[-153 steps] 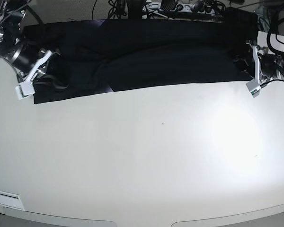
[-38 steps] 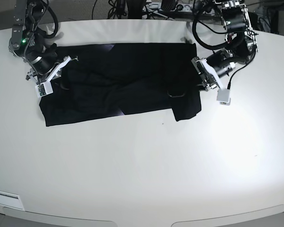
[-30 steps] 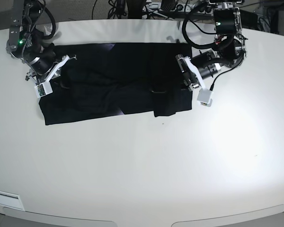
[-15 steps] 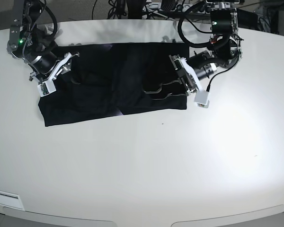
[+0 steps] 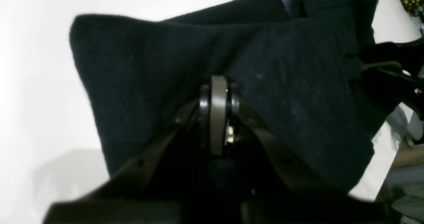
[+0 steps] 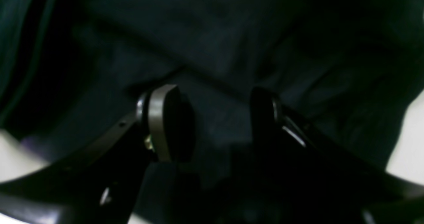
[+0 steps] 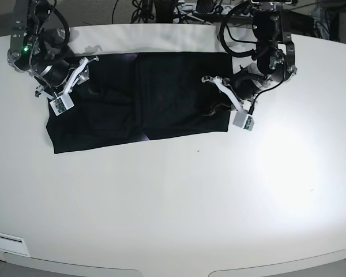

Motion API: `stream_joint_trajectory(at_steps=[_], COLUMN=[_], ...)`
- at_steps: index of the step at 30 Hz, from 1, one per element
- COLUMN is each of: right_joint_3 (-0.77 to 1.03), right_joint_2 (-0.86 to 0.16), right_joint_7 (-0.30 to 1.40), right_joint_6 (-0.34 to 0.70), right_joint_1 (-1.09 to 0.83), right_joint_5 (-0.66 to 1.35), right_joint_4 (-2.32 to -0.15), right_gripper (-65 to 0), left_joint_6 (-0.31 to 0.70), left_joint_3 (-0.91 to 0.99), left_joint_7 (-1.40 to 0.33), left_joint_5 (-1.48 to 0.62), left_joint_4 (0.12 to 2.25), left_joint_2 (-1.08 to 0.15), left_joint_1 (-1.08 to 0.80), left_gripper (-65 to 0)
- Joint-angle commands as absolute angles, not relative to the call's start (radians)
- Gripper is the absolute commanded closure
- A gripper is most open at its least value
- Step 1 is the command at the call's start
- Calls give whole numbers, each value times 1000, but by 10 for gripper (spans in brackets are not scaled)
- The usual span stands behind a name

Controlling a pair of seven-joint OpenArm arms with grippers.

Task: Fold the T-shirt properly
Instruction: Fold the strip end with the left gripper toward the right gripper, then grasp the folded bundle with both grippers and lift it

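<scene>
The black T-shirt (image 7: 132,98) lies as a wide folded band across the back of the white table (image 7: 190,196), plain side up; a purple sliver (image 7: 143,137) peeks at its front edge. My left gripper (image 7: 228,103) is at the shirt's right end, shut on a fold of the black cloth (image 5: 298,94), its fingers (image 5: 217,94) pressed together. My right gripper (image 7: 69,88) is over the shirt's left end. It is open in the right wrist view (image 6: 212,118), with dark cloth (image 6: 215,45) under the gap and nothing held.
Cables and gear (image 7: 190,8) crowd the table's back edge behind the shirt. A white label (image 7: 6,239) sits at the front left corner. A bright glare patch (image 7: 288,167) lies on the bare table at the right.
My left gripper has carried the shirt's right end leftward and laid it over the body, so the band is much shorter. My right gripper has shifted slightly inward over the left end.
</scene>
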State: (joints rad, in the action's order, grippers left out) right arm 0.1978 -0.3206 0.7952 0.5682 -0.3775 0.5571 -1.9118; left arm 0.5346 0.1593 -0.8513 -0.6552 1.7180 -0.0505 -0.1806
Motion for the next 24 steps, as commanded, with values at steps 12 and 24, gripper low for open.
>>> stream_joint_trajectory(at_steps=[12, 24], right_joint_3=[329, 516], right_joint_2=[-349, -346], right_joint_7=[753, 1089], right_joint_6=[363, 656], right_joint_1=[-366, -211], right_joint_5=[407, 1195], right_joint_4=[-2077, -1409], right_gripper=[-400, -424], left_joint_6=[503, 505], left_joint_3=[134, 134], left_joint_7=[-793, -828], left_joint_5=[-590, -663], left_joint_4=[1591, 1592], left_joint_2=[-123, -197], left_joint_1=[-173, -161], left_gripper=[0, 0])
